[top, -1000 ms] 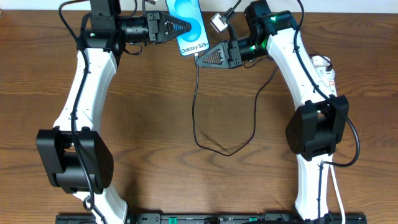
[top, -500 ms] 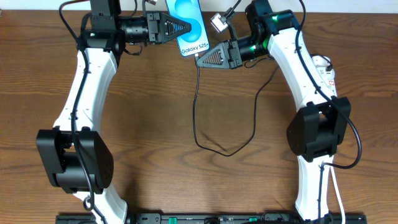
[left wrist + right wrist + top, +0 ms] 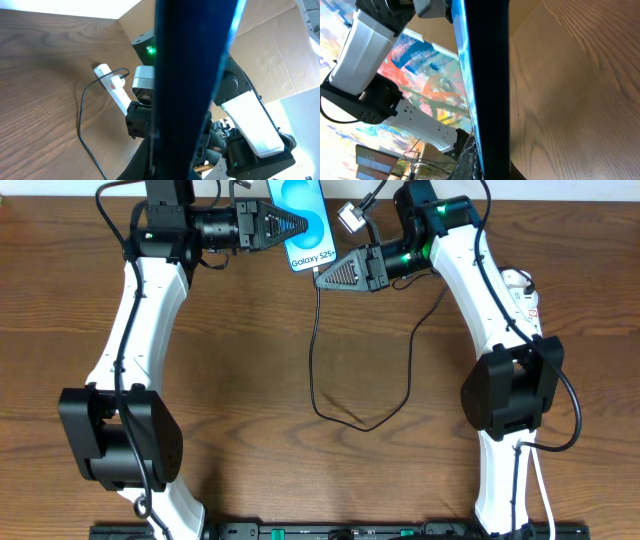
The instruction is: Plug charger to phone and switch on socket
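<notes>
Left fingers [image 3: 285, 222] clenched on phone [image 3: 312, 252], screen facing up, at far edge of surface [image 3: 250, 380]. Right fingers [image 3: 340, 272] pinched charger [image 3: 313, 350] at phone's near end. Charger ran down toward surface centre, looped, then climbed back toward right edge. Socket [image 3: 522, 292] lay near far right corner, partly hidden behind right arm [image 3: 480, 270].

Dark brown wood-grain table [image 3: 250, 360] fills overhead view, w/ black rail [image 3: 300, 532] along near edge and pale strip [image 3: 560, 188] past far edge. Left wrist view: brown cardboard panels [image 3: 280, 45] behind table, bright white glare top left. Right wrist view: multicolour painted backdrop [image 3: 420, 85], blue/red/yellow. Light even, shadows soft.
</notes>
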### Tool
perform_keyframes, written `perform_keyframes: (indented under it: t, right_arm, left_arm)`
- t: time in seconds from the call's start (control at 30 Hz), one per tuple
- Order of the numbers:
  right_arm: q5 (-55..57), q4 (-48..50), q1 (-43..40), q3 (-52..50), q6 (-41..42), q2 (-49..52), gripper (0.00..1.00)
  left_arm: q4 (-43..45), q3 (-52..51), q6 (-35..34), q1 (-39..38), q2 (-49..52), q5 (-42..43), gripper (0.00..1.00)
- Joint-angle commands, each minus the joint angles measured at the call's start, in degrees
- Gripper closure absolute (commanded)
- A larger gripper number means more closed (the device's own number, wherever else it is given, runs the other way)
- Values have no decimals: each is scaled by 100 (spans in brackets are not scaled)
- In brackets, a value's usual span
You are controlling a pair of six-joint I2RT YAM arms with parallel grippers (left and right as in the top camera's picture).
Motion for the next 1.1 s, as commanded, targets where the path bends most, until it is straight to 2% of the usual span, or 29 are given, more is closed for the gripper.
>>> perform_keyframes:
  t: [0.0, 0.77, 1.07]
  right_arm:
    - [136, 11, -4, 72, 66, -166, 99]
    - [177, -74, -138, 72, 57, -166, 99]
    - [369, -35, 105, 72, 61, -166, 99]
  left_arm:
    - [-11, 85, 52, -76, -109, 623, 93]
    - [-11, 85, 52, -76, -109, 706, 93]
    - [-11, 85, 50, -76, -109, 706, 93]
